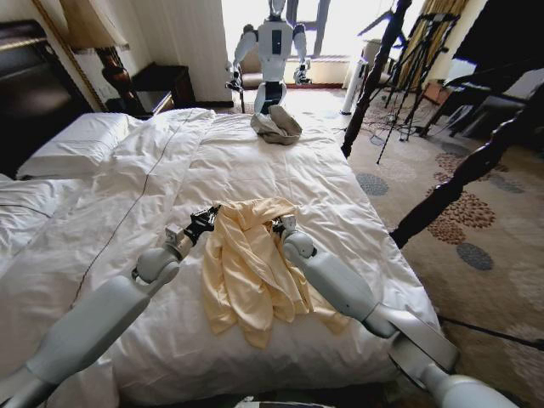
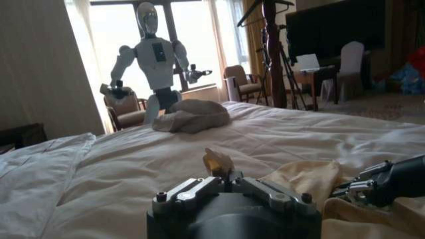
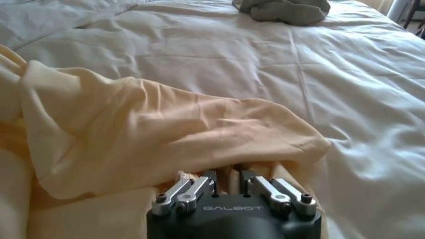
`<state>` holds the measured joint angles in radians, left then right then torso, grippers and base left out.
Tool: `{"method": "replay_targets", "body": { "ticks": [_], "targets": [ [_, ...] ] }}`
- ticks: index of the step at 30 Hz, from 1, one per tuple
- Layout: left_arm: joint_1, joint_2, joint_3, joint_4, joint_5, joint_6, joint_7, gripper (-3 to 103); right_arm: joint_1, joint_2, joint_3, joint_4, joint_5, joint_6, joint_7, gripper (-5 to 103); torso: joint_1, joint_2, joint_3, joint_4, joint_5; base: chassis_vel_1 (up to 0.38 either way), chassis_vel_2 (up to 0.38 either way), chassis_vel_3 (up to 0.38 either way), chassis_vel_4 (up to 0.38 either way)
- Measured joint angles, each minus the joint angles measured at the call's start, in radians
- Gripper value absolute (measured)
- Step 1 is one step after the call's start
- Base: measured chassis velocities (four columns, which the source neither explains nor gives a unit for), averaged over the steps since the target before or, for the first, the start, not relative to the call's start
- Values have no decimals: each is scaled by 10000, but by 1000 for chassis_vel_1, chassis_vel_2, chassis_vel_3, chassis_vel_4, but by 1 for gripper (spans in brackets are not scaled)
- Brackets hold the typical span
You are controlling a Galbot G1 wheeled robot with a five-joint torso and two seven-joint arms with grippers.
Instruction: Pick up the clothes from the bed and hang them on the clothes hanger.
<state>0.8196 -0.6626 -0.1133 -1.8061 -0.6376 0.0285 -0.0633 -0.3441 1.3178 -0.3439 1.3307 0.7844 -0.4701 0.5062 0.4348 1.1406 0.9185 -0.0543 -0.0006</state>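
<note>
The clothes (image 1: 251, 263), a pale yellow long-sleeved top, lie crumpled on the white duvet of the bed (image 1: 280, 170) near its foot. My left gripper (image 1: 206, 219) is at the top's upper left edge, shut on a pinch of yellow fabric (image 2: 218, 162) that sticks up between its fingers. At the upper right edge is my right gripper (image 1: 279, 224), and in the right wrist view its fingertips (image 3: 229, 174) are pushed in under a fold of the top (image 3: 166, 129) and stand apart with fabric between them. The clothes hanger (image 1: 371, 76), a dark stand, rises beside the bed's far right corner.
A grey-beige cloth bundle (image 1: 276, 126) lies at the bed's far edge, with a white humanoid figure (image 1: 272, 47) behind it. White pillows (image 1: 72, 140) and a dark headboard (image 1: 25, 93) are at the left. A dark slanted post (image 1: 476, 166), tripods and patterned carpet (image 1: 476, 255) are at the right.
</note>
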Motion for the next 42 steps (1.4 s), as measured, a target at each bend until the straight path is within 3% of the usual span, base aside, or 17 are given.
{"method": "replay_targets", "body": {
  "ticks": [1, 9, 11, 14, 15, 17, 19, 23, 24, 26, 28, 29, 36, 38, 42],
  "targets": [
    [0, 0, 0, 0, 0, 0, 0, 0, 0, 0, 0, 0, 0, 0, 0, 18, 0, 0, 0, 0, 0, 0, 0, 0, 0],
    [73, 20, -29, -22, 0, -51, 13, 0, 112, 126, 41, -170, 101, -205, -4, 55, 0, 0, 0, -1, 2, 0, 0, 0, 0],
    [87, 18, -32, -25, 0, -58, 15, 0, 115, 172, 76, -277, 11, -204, -6, 55, 0, 0, 0, -1, 3, 0, 0, 0, 0],
    [145, 1, -41, -65, 0, -69, 19, 0, 170, 360, 166, -754, -271, -212, -136, 71, 0, 0, 0, -1, 2, 0, 0, 0, 0],
    [145, 1, -41, -65, 0, -69, 19, 0, 170, 360, 166, -754, -271, -212, -136, 71, 0, 0, 0, -1, 2, 0, 0, 0, 0],
    [174, -5, -48, -99, -2, -70, 20, 0, 191, 484, 225, -1078, -418, -206, -385, 85, 0, 0, 0, 0, 2, 0, 0, 0, 0],
    [179, -5, -52, -108, -5, -72, 21, 0, 192, 497, 234, -1111, -432, -198, -419, 85, 0, 0, 0, 0, 2, 0, 0, 0, 0],
    [230, 17, -118, -147, -21, -101, 24, 0, 192, 419, 219, -1121, -484, -151, -606, 74, 0, 0, 0, 0, 2, 0, 0, 0, 0],
    [263, 20, -148, -160, -23, -114, 25, 0, 192, 344, 174, -1057, -504, -151, -618, 63, 0, 0, 0, -1, 2, 0, 0, 0, 0],
    [286, 18, -161, -164, -23, -119, 25, 0, 192, 307, 152, -1017, -527, -153, -618, 63, 0, 0, 0, -1, 2, 0, 0, 0, 0],
    [333, -10, -173, -194, -24, -123, 26, 0, 184, 216, 80, -932, -579, -181, -603, 52, 0, 0, 0, 0, 2, 0, 0, 0, 0],
    [333, -10, -173, -194, -24, -123, 26, 0, 184, 216, 80, -932, -579, -181, -603, 52, 0, 0, 0, 0, 2, 0, 0, 0, 0],
    [346, -30, -181, -209, -28, -138, 26, 0, 127, -26, -124, -780, -843, -334, -410, 19, 0, 0, 0, -1, 2, 0, 0, 0, 0],
    [349, -30, -182, -205, -28, -147, 26, 0, 111, -39, -131, -778, -875, -349, -384, 19, 0, 0, 0, -1, 2, 0, 0, 0, 0],
    [358, -49, -182, -167, -28, -187, 32, 0, 85, -55, -181, -823, -1244, -351, -259, -1, 0, 0, 0, 0, 2, 0, 0, 0, 0]
  ]
}}
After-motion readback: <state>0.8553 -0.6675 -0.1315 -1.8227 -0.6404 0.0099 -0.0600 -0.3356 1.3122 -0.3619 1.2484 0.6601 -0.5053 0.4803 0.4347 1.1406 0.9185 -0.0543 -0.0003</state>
